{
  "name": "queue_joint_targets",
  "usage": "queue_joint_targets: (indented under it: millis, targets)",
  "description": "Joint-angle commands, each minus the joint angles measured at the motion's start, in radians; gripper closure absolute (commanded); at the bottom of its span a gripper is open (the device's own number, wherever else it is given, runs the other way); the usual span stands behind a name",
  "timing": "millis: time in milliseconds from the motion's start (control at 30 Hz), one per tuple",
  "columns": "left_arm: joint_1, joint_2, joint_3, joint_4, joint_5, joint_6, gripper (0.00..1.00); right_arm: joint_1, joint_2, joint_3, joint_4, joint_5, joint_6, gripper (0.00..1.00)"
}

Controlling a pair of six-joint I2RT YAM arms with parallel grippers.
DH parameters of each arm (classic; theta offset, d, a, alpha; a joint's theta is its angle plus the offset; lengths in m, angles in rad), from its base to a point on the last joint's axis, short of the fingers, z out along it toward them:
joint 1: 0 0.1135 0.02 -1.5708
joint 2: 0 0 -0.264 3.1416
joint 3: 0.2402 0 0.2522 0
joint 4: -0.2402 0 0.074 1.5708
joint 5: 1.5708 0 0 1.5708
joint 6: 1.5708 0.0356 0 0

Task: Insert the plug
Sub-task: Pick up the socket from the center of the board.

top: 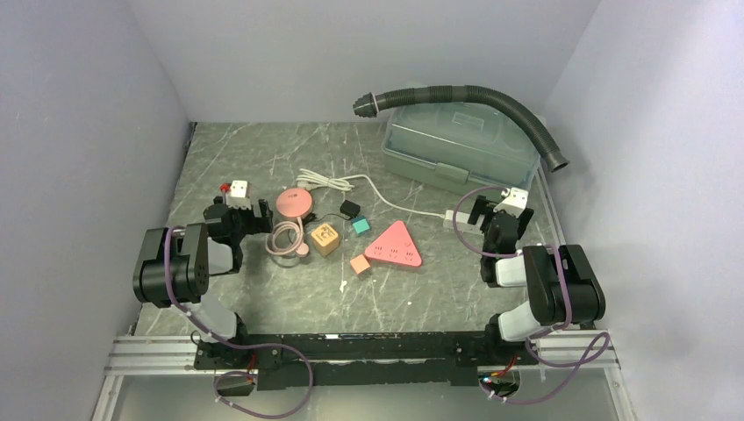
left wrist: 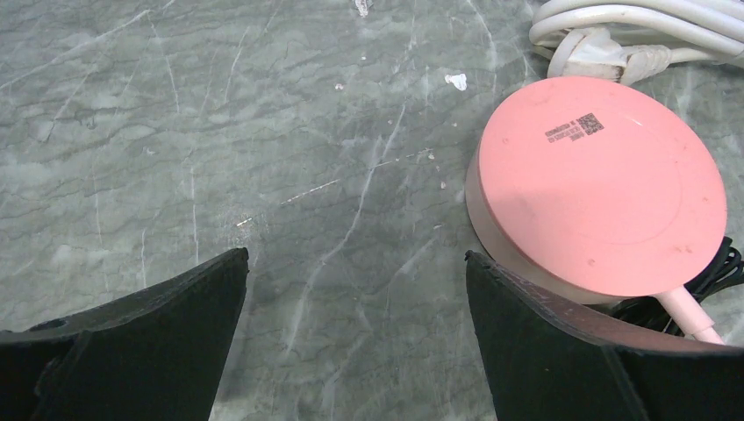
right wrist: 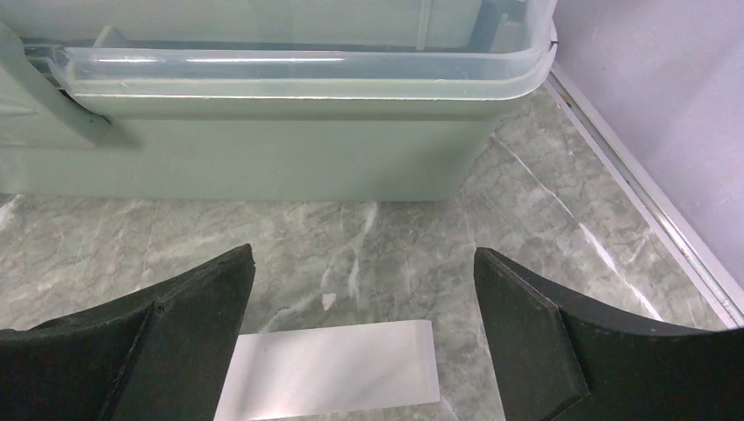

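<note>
- The white power strip, a flat rectangular block, lies on the desk (right wrist: 544, 210) between the right claw's (right wrist: 364, 254) wide-open fingers.
- The left claw (left wrist: 355, 256) is open and empty, with a pink round disc (left wrist: 601, 184) just beside its right finger.
- A pink triangular socket strip (top: 395, 246) sits between both claws.

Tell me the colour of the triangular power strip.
The triangular strip is coral pink; the top view shows it best.

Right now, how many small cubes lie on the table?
3, grouped near the middle: a teal cube, a wooden cube left of it, an orange cube nearer the front. None seems hidden.
</note>
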Motion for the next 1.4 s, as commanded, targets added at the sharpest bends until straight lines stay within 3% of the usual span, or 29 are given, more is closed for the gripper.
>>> queue_joint_targets:
  millis: [0, 333, 433, 500, 567, 667, 767, 867, 1067, 1367]
  targets:
    - [0.002, -0.012, 0.017, 0.038, -0.013, 0.001, 0.01, 0.002, -0.012, 0.008, 0.062, -0.007, 0.0, 0.0]
    - [0.033, -0.047, 0.027, 0.003, 0.041, -0.026, 0.01, 0.025, -0.033, 0.001, 0.079, 0.063, -0.013, 0.0]
    - [0.061, -0.144, 0.137, -0.292, 0.107, -0.03, 0.01, 0.086, -0.129, 0.02, -0.032, 0.083, -0.067, 0.0]
    - [0.063, -0.207, 0.246, -0.521, 0.127, 0.03, 0.01, 0.117, -0.21, 0.061, -0.186, 0.103, -0.065, 0.0]
    - [0.065, -0.262, 0.302, -0.667, 0.129, 0.04, 0.01, 0.123, -0.294, 0.118, -0.382, 0.12, 0.072, 0.0]
    - [0.07, -0.328, 0.394, -0.907, 0.174, 0.076, 0.01, 0.12, -0.386, 0.206, -0.627, 0.12, 0.072, 0.0]
    - [0.07, -0.365, 0.488, -1.096, 0.229, 0.114, 0.01, 0.11, -0.428, 0.269, -0.725, 0.12, 0.072, 0.0]
    - [0.069, -0.388, 0.542, -1.224, 0.318, 0.189, 0.01, 0.115, -0.468, 0.3, -0.713, 0.12, 0.072, 0.0]
    - [0.0, -0.377, 0.593, -1.464, 0.387, 0.356, 0.01, 0.482, -0.4, 0.495, -0.967, 0.12, 0.072, 0.0]
    - [-0.242, -0.425, 0.471, -1.53, 0.22, 0.553, 0.01, 0.644, -0.436, 0.489, -1.04, 0.12, 0.072, 0.0]
